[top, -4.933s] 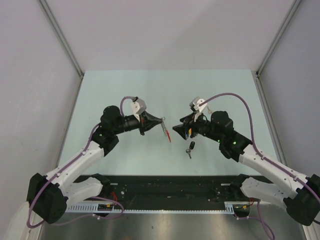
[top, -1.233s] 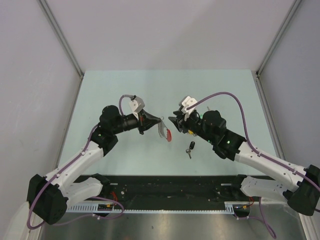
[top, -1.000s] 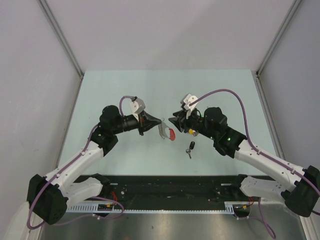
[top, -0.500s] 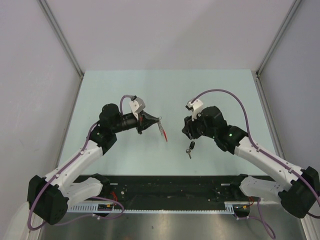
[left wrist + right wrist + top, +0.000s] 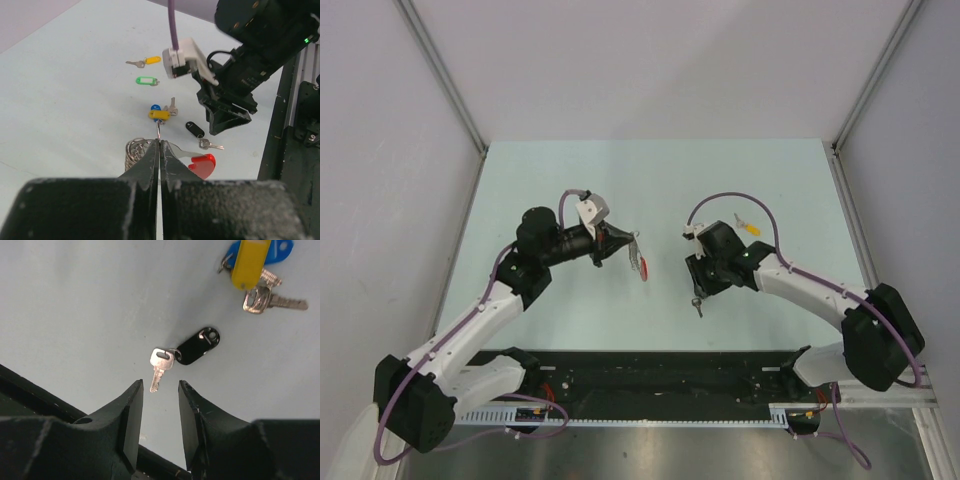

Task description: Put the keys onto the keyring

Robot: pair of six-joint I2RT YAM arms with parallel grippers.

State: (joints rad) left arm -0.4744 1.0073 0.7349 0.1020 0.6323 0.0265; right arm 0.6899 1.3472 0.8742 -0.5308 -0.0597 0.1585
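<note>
Overhead view of two robot arms over a pale green table (image 5: 570, 180), with the black-headed key (image 5: 698, 303) lying near the middle of the table's front edge.

The right gripper (image 5: 700, 285) pointed down directly above this key. In its wrist view its two fingers (image 5: 131, 405) stood apart with nothing between them. They framed the key's small silver blade, while the black oval head (image 5: 198, 346) lay just beyond the fingertips, angled up and to the right. Whether the fingertips touched the table could not be told.

The keyring (image 5: 639, 262) was to the left of the black-headed key in the overhead view, well apart from it, and was not lying on the table with it. It hung from the tip of the left gripper (image 5: 632, 243). In the left wrist view that gripper's fingers (image 5: 150, 160) were pressed flat together, pinching a thin piece of the ring. The loops of grey chain (image 5: 135, 148) bunched on one side of the tip and the red oval tag (image 5: 202, 165) stuck out on the other.

Four more keys lay past the black-headed key, farther from the arm bases — a blue one and a yellow one (image 5: 159, 112), overlapping, closest to it, then the green one (image 5: 146, 80), then another yellow one (image 5: 150, 60) farthest off.
</note>
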